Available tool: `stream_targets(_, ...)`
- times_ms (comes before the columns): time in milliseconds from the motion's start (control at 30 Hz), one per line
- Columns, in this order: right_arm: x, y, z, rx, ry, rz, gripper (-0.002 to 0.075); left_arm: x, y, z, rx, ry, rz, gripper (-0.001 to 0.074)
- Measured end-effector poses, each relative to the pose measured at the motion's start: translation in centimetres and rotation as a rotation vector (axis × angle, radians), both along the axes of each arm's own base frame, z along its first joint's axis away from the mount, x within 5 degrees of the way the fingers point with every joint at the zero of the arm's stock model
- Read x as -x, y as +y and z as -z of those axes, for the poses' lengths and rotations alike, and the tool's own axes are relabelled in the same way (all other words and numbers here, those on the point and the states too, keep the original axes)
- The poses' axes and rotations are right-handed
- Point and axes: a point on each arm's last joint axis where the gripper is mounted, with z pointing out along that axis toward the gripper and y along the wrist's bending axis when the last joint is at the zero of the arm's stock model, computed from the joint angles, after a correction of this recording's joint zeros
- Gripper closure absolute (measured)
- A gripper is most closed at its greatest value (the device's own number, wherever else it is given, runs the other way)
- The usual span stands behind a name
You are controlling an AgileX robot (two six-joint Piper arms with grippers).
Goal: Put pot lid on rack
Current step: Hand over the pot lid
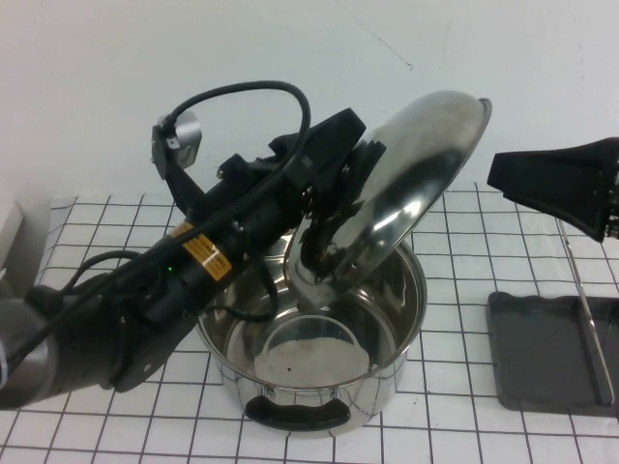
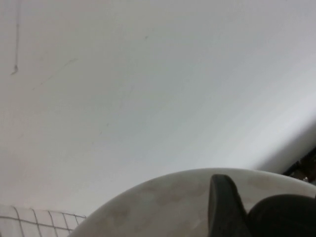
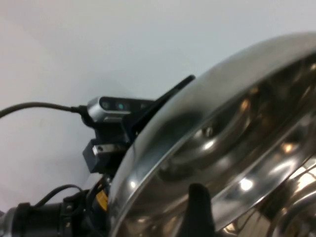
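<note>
The shiny steel pot lid (image 1: 426,174) hangs steeply tilted above the open pot (image 1: 319,338), its hollow underside facing the right. My left gripper (image 1: 340,184) is left of the lid and shut on its black knob (image 2: 281,217), with one fingertip (image 2: 224,207) against the domed top (image 2: 158,207). The rack (image 1: 542,358), a dark grey tray with a thin wire frame (image 1: 585,309), sits on the table at the right. My right gripper (image 1: 503,174) hovers above the rack, just right of the lid's rim and apart from it. The lid's underside (image 3: 237,128) fills the right part of the right wrist view.
The deep steel pot with black handles stands at the table's middle front, under the lid. The table has a white cloth with a black grid (image 1: 455,416). A white wall is behind. A pale object (image 1: 8,237) sits at the left edge.
</note>
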Motion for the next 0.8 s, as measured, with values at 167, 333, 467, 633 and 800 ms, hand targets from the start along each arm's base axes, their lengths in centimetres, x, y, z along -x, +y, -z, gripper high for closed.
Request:
stream_targets(167, -0.8, 0.2, -0.8, -0.019, -0.016, -0.026, 0.0206, -1.0, -1.0, -0.7, -0.017, -0.069, 0.026, 0.042)
stream_targets(333, -1.1, 0.3, -2.0, -0.02, -0.057, -0.041, 0.0206, -1.7, -1.7, -0.3, -0.018, -0.07, 0.037, 0.042)
stream_targets(467, -1.1, 0.4, -2.5, -0.029, -0.067, -0.05, 0.0206, -1.4, -2.6, 0.5, -0.029, -0.05, 0.046, 0.042)
stream_targets(633, -1.1, 0.4, -2.5, -0.029, -0.068, -0.05, 0.0206, -1.5, -3.0, 0.1, -0.027, -0.074, 0.042, 0.042)
stream_targets(800, -1.3, 0.2, -2.4, -0.029, -0.048, -0.024, 0.0206, -1.1, -4.6, -0.6, -0.022, -0.113, 0.074, 0.042)
